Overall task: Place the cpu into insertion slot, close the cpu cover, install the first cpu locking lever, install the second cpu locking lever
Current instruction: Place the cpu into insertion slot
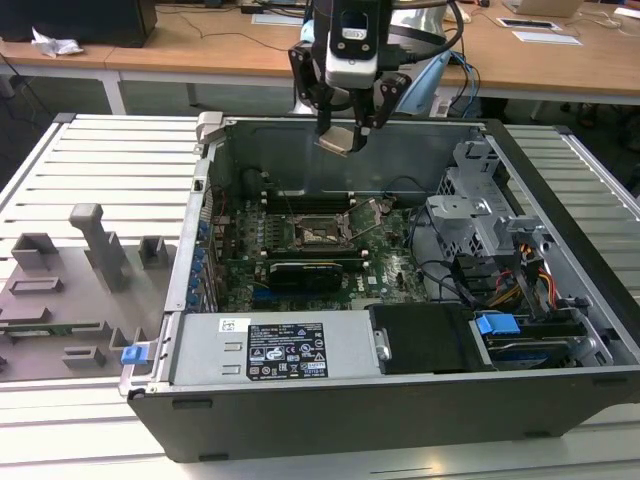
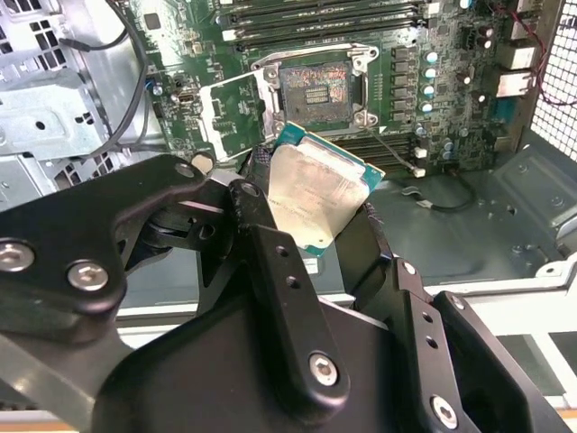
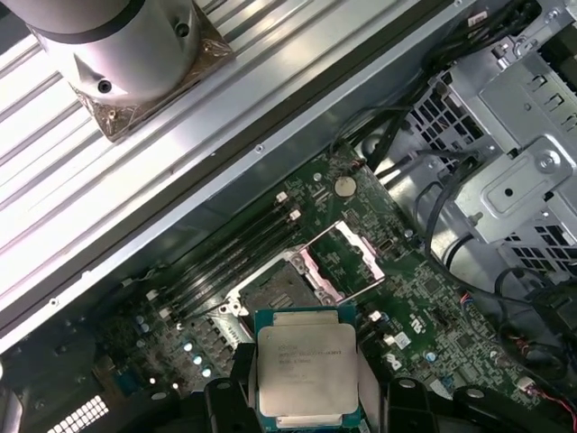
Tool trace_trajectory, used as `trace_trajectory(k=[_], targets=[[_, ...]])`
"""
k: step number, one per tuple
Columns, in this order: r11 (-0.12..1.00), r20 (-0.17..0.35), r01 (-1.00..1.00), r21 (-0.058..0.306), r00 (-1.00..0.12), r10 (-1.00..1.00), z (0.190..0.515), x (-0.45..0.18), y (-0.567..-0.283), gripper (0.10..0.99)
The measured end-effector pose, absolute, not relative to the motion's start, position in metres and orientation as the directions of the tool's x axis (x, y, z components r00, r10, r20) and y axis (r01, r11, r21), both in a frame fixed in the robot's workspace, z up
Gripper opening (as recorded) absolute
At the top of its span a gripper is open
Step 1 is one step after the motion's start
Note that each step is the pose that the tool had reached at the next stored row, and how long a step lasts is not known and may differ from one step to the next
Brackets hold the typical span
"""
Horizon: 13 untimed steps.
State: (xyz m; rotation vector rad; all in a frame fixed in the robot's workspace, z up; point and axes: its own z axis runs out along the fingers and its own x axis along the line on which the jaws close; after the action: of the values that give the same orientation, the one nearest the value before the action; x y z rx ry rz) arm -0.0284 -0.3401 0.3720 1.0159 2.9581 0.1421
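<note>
Currently step one: jaws clamped on the cpu [image 2: 315, 194], held at about the height of the case's rim, well clear of the open slot [image 2: 315, 90]; cover [image 2: 233, 113] raised. I judge placement needs square alignment.

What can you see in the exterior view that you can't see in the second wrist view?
The exterior view gives you the whole computer case on the slatted table, grey holder blocks at the exterior view's left, and desks behind. The second wrist view gives you a close-up: black fingers pinching the cpu's edges, and the coppery centre of the insertion slot. Both have the gripper holding the cpu above the green motherboard, the slot empty, and the cpu cover flipped open beside it.
</note>
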Motion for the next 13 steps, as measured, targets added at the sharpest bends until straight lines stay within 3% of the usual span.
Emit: trace_trajectory(k=[13], targets=[[0.73, 0.019, 0.678, 0.089, -0.734, 0.679, 0.372, -0.0284, -0.3401, 0.537]])
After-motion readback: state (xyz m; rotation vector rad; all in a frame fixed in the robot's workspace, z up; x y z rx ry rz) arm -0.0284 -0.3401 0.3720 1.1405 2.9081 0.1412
